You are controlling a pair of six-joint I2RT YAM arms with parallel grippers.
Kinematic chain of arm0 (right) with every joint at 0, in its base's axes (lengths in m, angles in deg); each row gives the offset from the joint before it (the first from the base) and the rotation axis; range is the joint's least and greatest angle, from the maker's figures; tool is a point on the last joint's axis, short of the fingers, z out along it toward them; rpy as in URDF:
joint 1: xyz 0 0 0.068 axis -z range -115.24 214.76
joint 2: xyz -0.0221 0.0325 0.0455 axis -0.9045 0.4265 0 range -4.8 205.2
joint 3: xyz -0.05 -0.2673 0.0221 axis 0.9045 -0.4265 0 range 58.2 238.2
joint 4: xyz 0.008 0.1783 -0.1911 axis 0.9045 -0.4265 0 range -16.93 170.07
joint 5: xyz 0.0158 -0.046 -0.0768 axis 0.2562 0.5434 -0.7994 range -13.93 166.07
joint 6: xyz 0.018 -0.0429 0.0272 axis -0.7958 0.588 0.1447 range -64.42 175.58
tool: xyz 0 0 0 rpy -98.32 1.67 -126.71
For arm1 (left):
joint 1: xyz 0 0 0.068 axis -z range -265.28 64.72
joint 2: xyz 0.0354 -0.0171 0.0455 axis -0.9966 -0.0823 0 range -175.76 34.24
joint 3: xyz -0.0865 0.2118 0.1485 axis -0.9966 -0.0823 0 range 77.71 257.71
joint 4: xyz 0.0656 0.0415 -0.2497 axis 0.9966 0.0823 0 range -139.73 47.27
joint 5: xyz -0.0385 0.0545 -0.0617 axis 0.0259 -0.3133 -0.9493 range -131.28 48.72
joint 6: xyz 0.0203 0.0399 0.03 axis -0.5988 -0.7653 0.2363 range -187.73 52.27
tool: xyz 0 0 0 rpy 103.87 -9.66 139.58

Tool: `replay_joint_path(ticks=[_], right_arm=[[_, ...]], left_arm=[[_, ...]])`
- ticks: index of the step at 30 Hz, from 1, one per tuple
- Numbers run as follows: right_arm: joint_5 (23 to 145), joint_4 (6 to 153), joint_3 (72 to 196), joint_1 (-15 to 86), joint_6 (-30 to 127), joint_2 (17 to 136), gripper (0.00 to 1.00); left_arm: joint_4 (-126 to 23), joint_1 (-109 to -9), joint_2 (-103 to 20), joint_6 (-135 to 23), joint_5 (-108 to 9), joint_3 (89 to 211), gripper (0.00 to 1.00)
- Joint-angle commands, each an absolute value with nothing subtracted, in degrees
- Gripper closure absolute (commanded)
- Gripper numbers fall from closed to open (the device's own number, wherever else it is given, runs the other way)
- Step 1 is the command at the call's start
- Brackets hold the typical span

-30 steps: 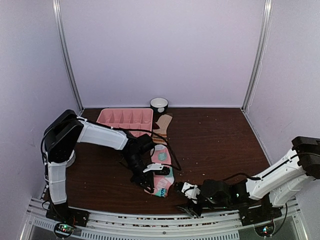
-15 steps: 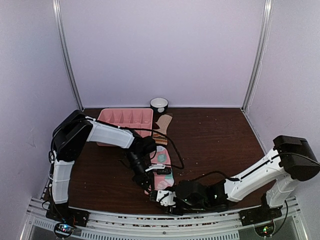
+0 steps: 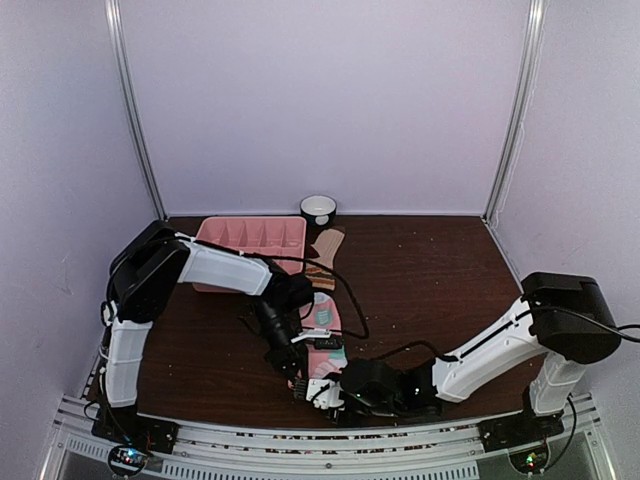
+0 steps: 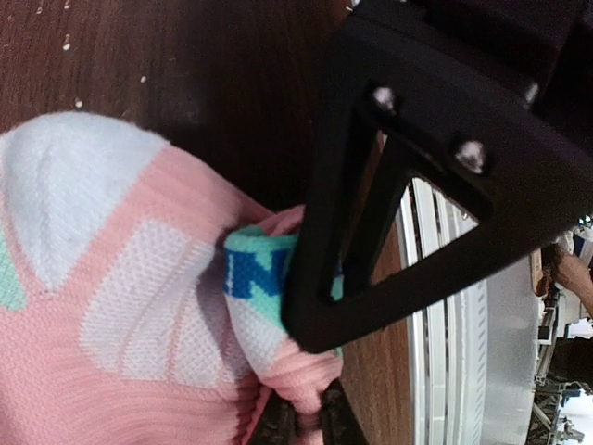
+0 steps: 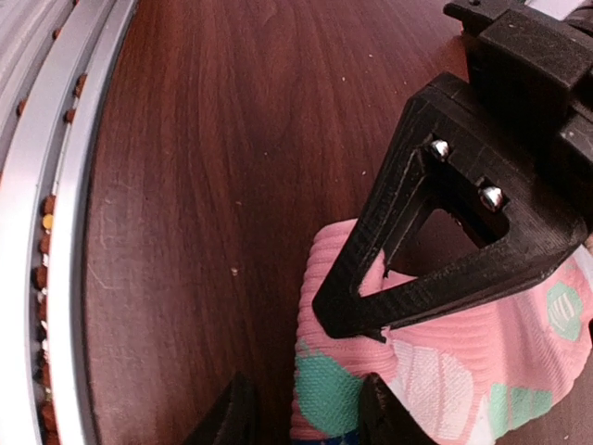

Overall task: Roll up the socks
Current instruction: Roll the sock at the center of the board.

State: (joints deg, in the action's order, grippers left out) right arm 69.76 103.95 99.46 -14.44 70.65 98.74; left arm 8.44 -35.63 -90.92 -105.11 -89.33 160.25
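Well, nearer than the right end of the pink tray (image 3: pixel 250 236), the left gripper (image 3: pixel 297 372) is clenched on the folded near end of the pink sock (image 3: pixel 325 314), its teal cuff bunched between the fingers. Slightly further right of the tray, the right gripper (image 3: pixel 323 391) straddles that same end, jaws apart; I cannot tell whether they grip it. The tan sock (image 3: pixel 326 248) lies just beside the tray's right end

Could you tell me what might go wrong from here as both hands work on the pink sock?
1. The left hand pinches only a small fold of the pink sock; it could slip and unroll.
2. The right hand works at the same end, so the two may collide.
3. The sock lies close to the near rail and could be dragged off.
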Motion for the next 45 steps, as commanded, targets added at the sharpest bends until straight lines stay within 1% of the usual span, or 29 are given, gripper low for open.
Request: replay_joint_path(ticks=[1,3,6,8,9,11,14,17,21,26,31,34,39,42,45], right_arm=[[70.67,103.13,98.50,-12.67,67.18,101.74,0.70],[71.66,104.56,96.95,-12.10,64.76,102.27,0.77],[73.69,105.14,95.34,-11.39,60.93,103.58,0.81],[75.68,105.05,94.87,-11.08,58.99,104.43,0.85],[76.86,105.17,94.64,-10.90,57.82,104.71,0.87],[79.58,105.48,94.25,-10.37,55.57,104.74,0.90],[84.75,105.17,94.01,-9.15,51.63,104.02,0.93],[90.36,105.61,93.71,-7.05,47.12,103.23,0.97],[98.79,107.85,93.20,-3.20,39.92,103.97,0.99],[110.18,109.32,95.81,2.58,29.36,109.06,1.00],[118.94,117.02,96.18,7.24,16.87,114.72,1.00],[119.53,117.25,95.92,7.70,15.73,114.93,1.00],[118.63,113.35,96.46,7.82,16.82,114.47,1.00],[118.13,111.77,96.74,7.85,17.09,114.34,1.00],[117.08,110.16,96.90,7.89,17.27,113.94,0.99]], left_arm=[[10.19,-35.92,-91.53,-107.31,-85.67,160.66,0.82],[8.97,-36.38,-89.70,-107.08,-85.84,159.88,0.66],[7.39,-37.12,-86.03,-107.70,-86.52,158.18,0.50],[6.66,-37.33,-83.36,-108.73,-86.61,156.94,0.47],[6.15,-37.56,-81.90,-109.18,-86.71,156.19,0.33],[3.94,-38.08,-78.85,-109.09,-86.21,154.08,0.29],[-2.35,-38.71,-74.07,-107.66,-82.96,149.37,0.29],[-11.69,-38.87,-68.12,-105.71,-79.51,143.05,0.29],[-20.17,-38.20,-62.76,-104.48,-78.29,137.45,0.30],[-22.37,-33.35,-62.37,-108.48,-71.93,135.12,0.33],[-25.24,-30.94,-63.75,-110.19,-67.47,134.72,0.36],[-25.88,-30.79,-64.76,-111.05,-65.99,135.04,0.40],[-27.02,-30.55,-66.82,-111.82,-64.41,134.93,0.47],[-27.22,-30.09,-68.09,-112.04,-63.88,134.91,0.56],[-27.57,-29.82,-68.95,-112.07,-63.79,134.65,0.68]])
